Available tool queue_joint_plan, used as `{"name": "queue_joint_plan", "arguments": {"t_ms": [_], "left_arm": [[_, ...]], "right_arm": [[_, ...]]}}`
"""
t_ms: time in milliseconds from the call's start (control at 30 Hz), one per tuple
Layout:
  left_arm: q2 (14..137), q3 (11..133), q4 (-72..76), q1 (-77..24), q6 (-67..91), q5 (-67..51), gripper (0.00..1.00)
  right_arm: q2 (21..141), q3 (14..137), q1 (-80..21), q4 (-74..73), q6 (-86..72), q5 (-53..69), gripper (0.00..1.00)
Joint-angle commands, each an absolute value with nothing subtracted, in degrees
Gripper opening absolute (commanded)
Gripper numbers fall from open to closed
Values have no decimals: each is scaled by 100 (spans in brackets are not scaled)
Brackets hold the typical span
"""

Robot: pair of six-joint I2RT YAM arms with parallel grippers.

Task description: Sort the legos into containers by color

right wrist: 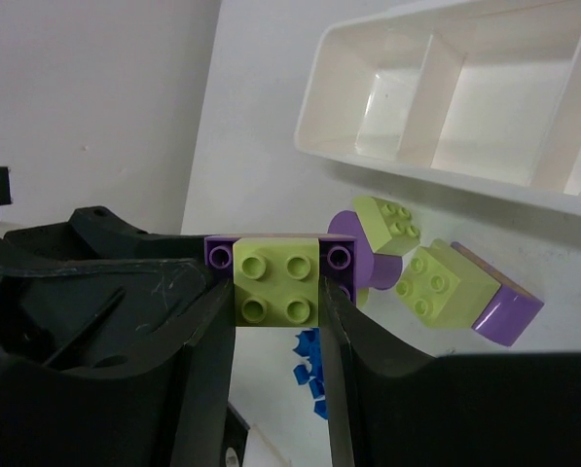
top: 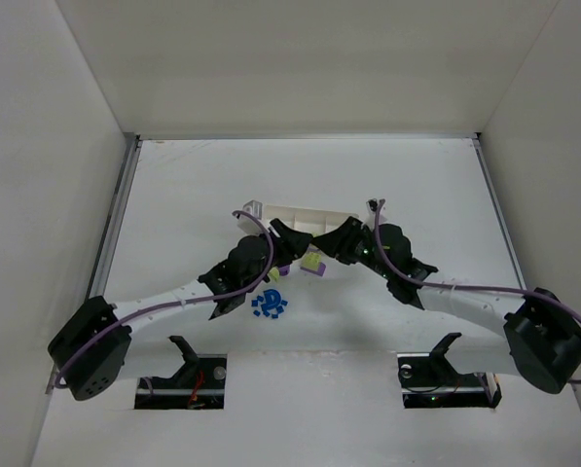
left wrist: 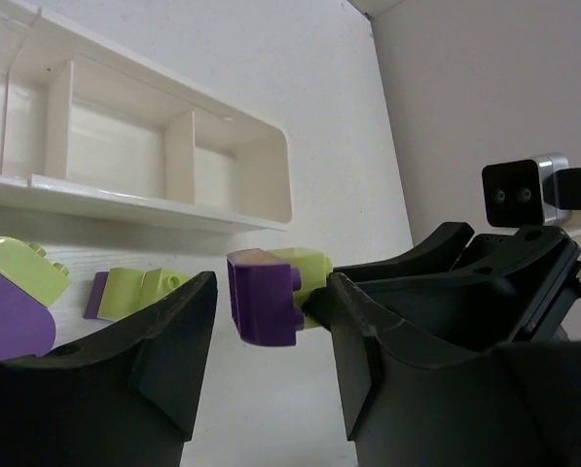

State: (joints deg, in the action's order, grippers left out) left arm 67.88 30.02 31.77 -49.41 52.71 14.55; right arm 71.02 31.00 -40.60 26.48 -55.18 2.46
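My right gripper (right wrist: 276, 294) is shut on a yellow-green brick (right wrist: 276, 282), pinched by its two sides. That brick is stuck onto a purple brick (right wrist: 341, 257) behind it. In the left wrist view this purple brick (left wrist: 263, 297) sits between the fingers of my left gripper (left wrist: 271, 302), with a narrow gap showing on each side. From above, both grippers meet over this pair (top: 314, 263), just in front of the white tray (top: 300, 212). All three of its compartments (left wrist: 105, 146) look bare. Tiny blue pieces (top: 269, 305) lie clustered near the left arm.
Two other yellow-green and purple pairs (right wrist: 444, 284) (right wrist: 387, 222) lie on the table beside the tray's front wall (left wrist: 125, 199). White walls enclose the table on three sides. The right wrist's camera (left wrist: 524, 193) shows well to the right of the held pair.
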Motion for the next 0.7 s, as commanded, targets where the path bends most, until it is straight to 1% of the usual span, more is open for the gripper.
{"name": "queue_joint_plan", "arguments": {"t_ms": [0, 133, 267, 333, 667], "left_arm": [[6846, 3269, 3340, -4917, 5326, 1354, 45], [6934, 3296, 3340, -4944, 5352, 1345, 40], [6926, 3261, 3340, -4917, 5423, 1353, 26], [6882, 3234, 3340, -4900, 5423, 1380, 21], [6663, 3006, 3340, -4716, 5414, 1415, 10]], "right_arm": [[7005, 3252, -4196, 2777, -5361, 114, 21], [6996, 3252, -4302, 2865, -5344, 114, 21], [6908, 3252, -4293, 2979, -5361, 132, 21], [6873, 3261, -4302, 2988, -5353, 141, 21], [6619, 3191, -4267, 3111, -5458, 386, 21]]}}
